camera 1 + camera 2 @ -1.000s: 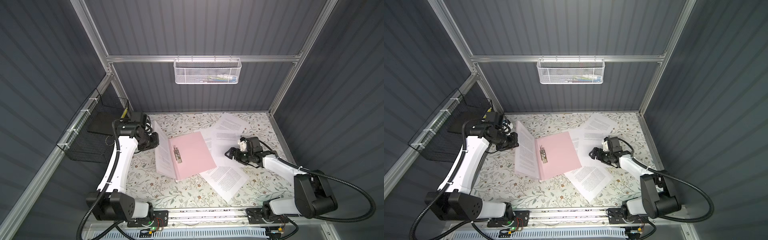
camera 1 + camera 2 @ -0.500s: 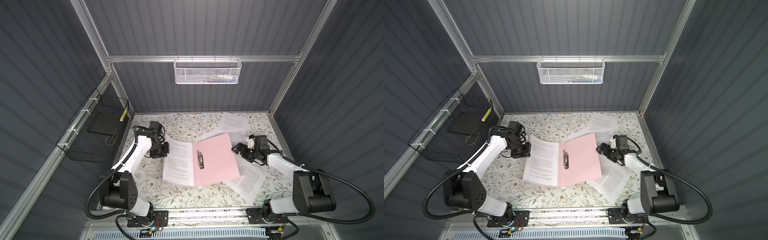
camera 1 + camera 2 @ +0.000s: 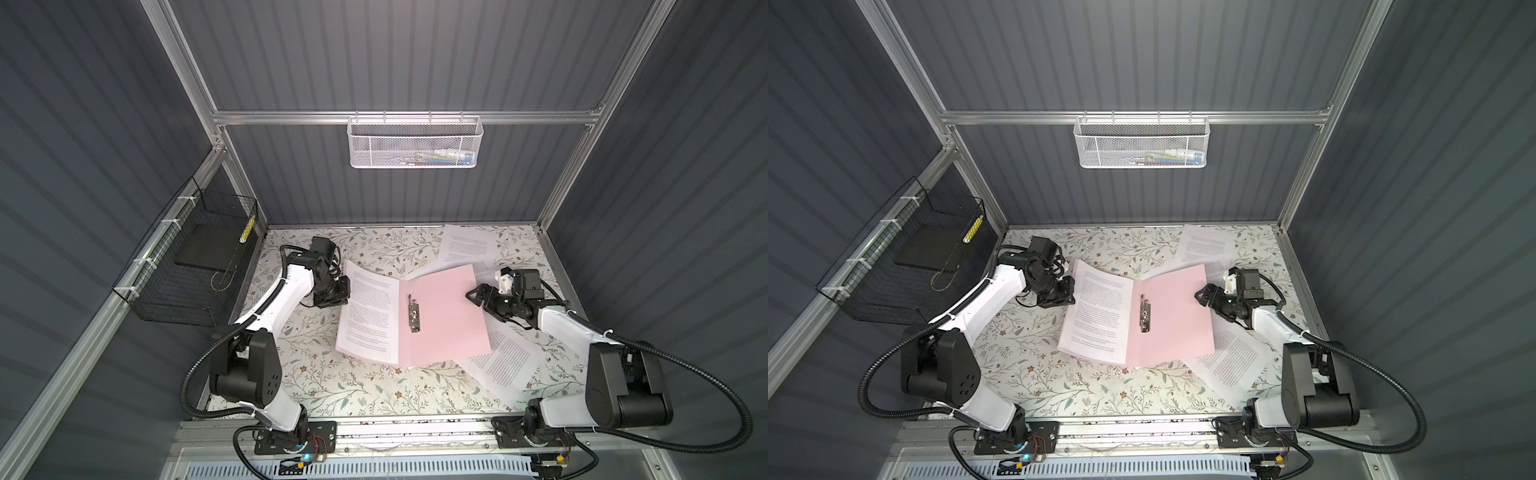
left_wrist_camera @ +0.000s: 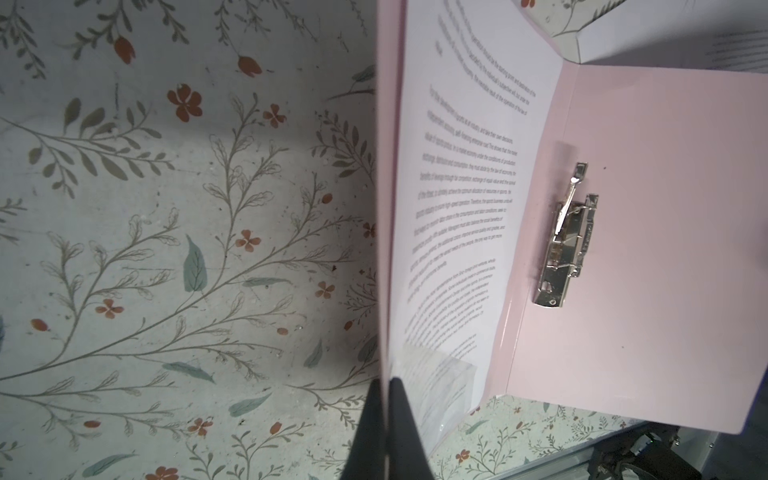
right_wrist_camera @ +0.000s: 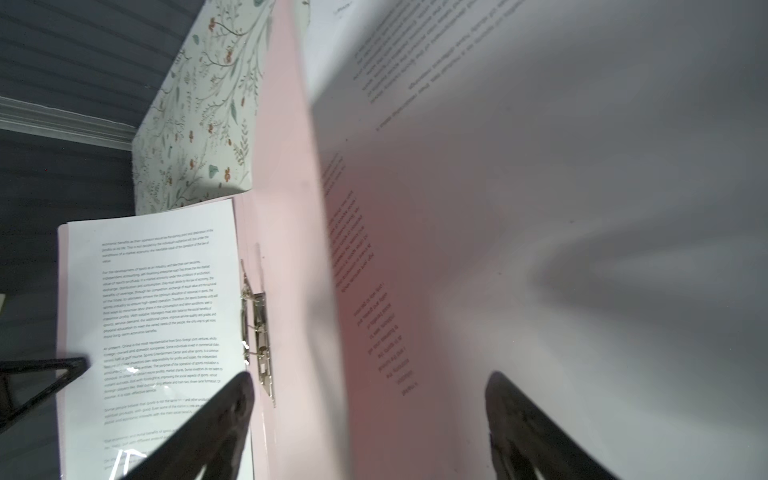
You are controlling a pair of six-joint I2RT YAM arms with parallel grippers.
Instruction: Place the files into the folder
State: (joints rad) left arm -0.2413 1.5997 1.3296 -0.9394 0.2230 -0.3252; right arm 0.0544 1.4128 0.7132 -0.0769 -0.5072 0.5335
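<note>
The pale pink folder (image 3: 444, 316) (image 3: 1175, 316) lies open mid-table, its silver clip (image 3: 412, 313) (image 4: 569, 245) near the spine. One printed sheet of the files (image 3: 370, 316) (image 5: 158, 307) rests on its left cover. My left gripper (image 3: 345, 289) (image 3: 1070, 291) (image 4: 386, 390) is shut on that cover's outer edge, holding it tilted up off the table. My right gripper (image 3: 473, 297) (image 3: 1202, 297) (image 5: 370, 382) stands open, its jaws straddling the right cover's edge without touching. Other sheets (image 3: 469, 245) (image 3: 503, 365) lie loose, partly under the folder.
A black wire basket (image 3: 195, 270) holding a flat black slab (image 3: 210, 247) hangs on the left wall. A white mesh basket (image 3: 413, 143) hangs on the back wall. The metal frame rail (image 3: 415, 428) runs along the table's front edge.
The folder has slid right and opened wider as the left arm came down and inward with its cover. My right gripper moved up to the right cover's edge and its jaws narrowed a little.
</note>
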